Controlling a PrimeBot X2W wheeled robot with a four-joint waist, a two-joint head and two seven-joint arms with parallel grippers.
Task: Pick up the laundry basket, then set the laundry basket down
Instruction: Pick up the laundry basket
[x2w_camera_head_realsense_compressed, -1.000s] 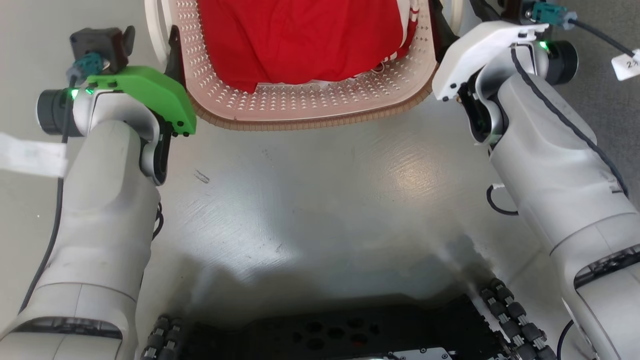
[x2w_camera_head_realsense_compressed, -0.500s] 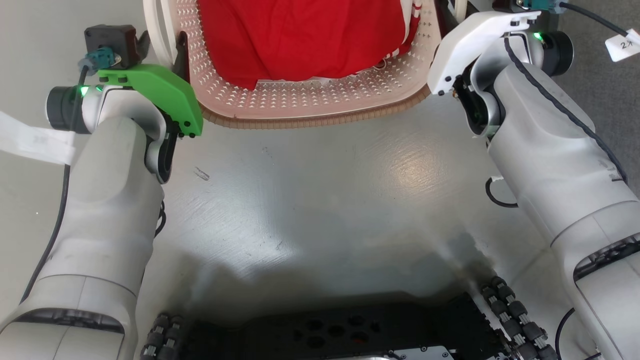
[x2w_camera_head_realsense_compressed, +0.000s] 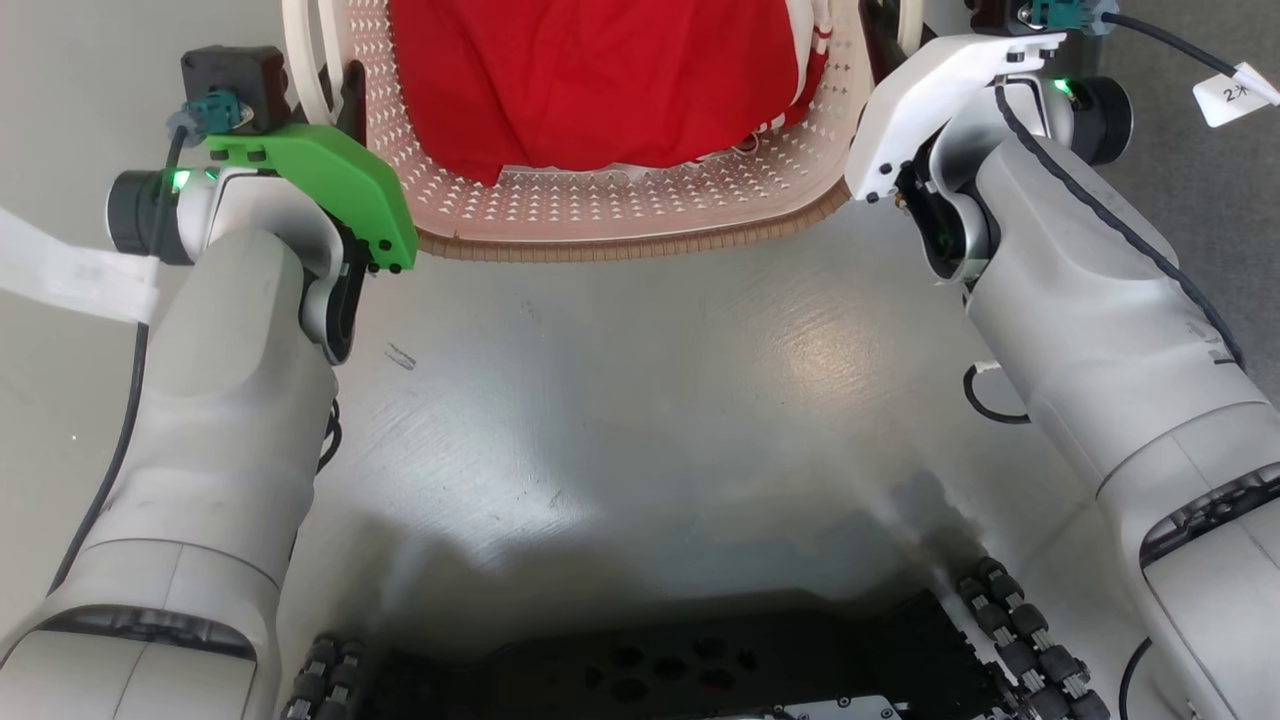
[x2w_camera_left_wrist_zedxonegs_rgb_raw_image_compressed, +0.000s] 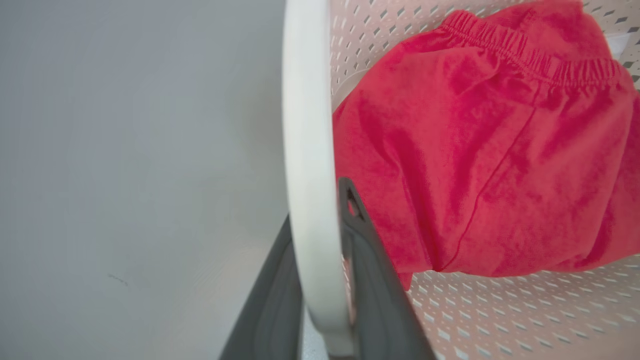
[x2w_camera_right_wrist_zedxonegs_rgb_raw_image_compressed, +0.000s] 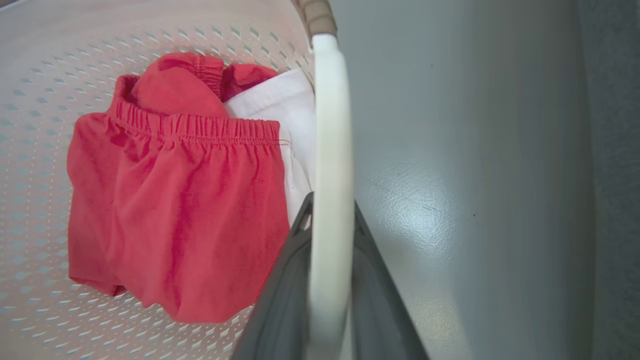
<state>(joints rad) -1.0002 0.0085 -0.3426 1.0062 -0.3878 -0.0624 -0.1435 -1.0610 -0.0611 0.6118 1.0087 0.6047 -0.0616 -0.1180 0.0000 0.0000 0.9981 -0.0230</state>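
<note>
One laundry basket is sitting at the top middle of the head view, straight ahead of the robot's dark base and between its two arms. Its open mouth is facing up toward the camera. The near wall, with its brown rim, is running side to side across the robot's front, so the line from handle to handle is lying crosswise to the robot. The far part is running off the top edge, so I cannot tell whether that crosswise line is the longer one. Whether the bottom is touching the grey floor I cannot tell either.

Two white handles are showing, one at each end. The left gripper is clamping the left handle, one dark finger on each side and both pressing against it. The right gripper is doing the same with the right handle, its two fingers closing tight around the white bar.

Inside the basket, one red garment with an elastic waistband is lying bunched on the perforated bottom. One white cloth is lying tucked between it and the right-hand wall.

One green cover is sitting on the left wrist, and one white cover on the right.
</note>
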